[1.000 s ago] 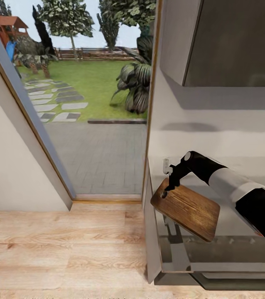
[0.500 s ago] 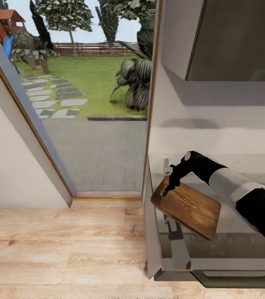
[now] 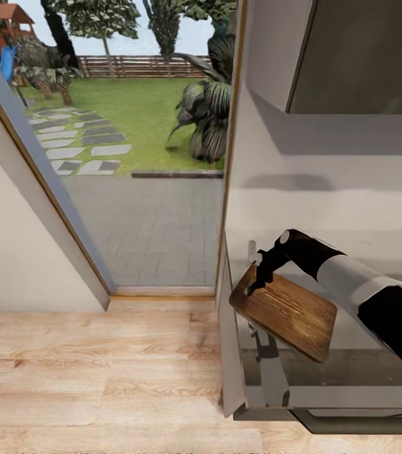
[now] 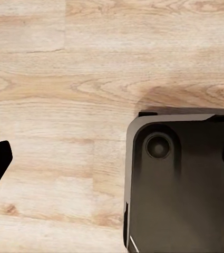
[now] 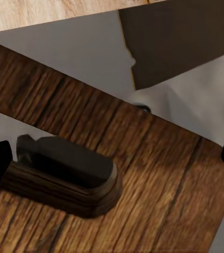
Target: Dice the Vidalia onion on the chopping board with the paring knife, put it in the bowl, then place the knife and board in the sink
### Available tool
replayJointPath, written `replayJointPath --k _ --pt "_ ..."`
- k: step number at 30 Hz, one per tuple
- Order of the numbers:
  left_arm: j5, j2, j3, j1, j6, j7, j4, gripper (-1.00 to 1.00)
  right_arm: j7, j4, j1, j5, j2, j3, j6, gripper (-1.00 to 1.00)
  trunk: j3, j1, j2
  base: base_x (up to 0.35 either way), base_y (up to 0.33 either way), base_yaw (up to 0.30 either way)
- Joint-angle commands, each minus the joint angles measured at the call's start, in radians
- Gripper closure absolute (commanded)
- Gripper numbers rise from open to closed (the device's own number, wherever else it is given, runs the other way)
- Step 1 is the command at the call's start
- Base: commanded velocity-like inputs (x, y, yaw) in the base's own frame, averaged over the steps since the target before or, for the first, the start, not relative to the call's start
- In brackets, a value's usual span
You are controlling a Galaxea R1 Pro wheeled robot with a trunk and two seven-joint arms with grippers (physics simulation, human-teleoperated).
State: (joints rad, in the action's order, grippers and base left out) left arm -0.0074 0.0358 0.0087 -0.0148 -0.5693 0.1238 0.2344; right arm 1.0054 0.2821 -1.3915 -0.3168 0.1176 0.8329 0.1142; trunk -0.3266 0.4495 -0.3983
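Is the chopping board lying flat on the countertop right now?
No, the right gripper holds the chopping board tilted in the air above the countertop.

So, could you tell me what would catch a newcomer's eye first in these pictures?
Most striking is the dark wooden chopping board, held tilted in the air by the right gripper at its corner, above the grey countertop at the right of the head view. Next comes the big glass door at the left, looking onto a green garden. The left wrist view looks down on the pale wooden floor.

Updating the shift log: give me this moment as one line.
phase: carrying | right gripper: shut on chopping board, held tilted above countertop | left gripper: over wood floor | sink: not reached
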Motion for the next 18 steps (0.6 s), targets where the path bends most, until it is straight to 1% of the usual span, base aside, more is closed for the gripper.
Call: replayJointPath --k 1,13,15,18 --pt "-0.001 0.000 0.001 -0.001 -0.001 0.002 0.002 -1.00 0.006 0.003 0.000 -0.005 0.001 -0.001 0.010 -1.00 -0.003 0.001 -0.002 0.000 0.000 0.000" --pt "-0.002 0.000 0.001 -0.001 -0.001 0.002 0.002 -1.00 0.000 0.003 0.000 -0.005 0.000 -0.001 0.004 -1.00 -0.021 0.001 -0.002 0.000 0.000 0.000" --pt "-0.002 0.000 0.001 -0.001 -0.001 0.002 0.002 -1.00 -0.012 0.003 0.000 -0.005 -0.001 0.000 0.003 -1.00 -0.021 0.001 -0.002 0.000 0.000 0.000" --pt "-0.001 0.000 0.001 -0.001 -0.001 0.002 0.002 -1.00 -0.048 0.002 0.000 -0.004 -0.001 0.000 0.003 -1.00 -0.021 0.001 -0.002 0.000 0.000 0.000"
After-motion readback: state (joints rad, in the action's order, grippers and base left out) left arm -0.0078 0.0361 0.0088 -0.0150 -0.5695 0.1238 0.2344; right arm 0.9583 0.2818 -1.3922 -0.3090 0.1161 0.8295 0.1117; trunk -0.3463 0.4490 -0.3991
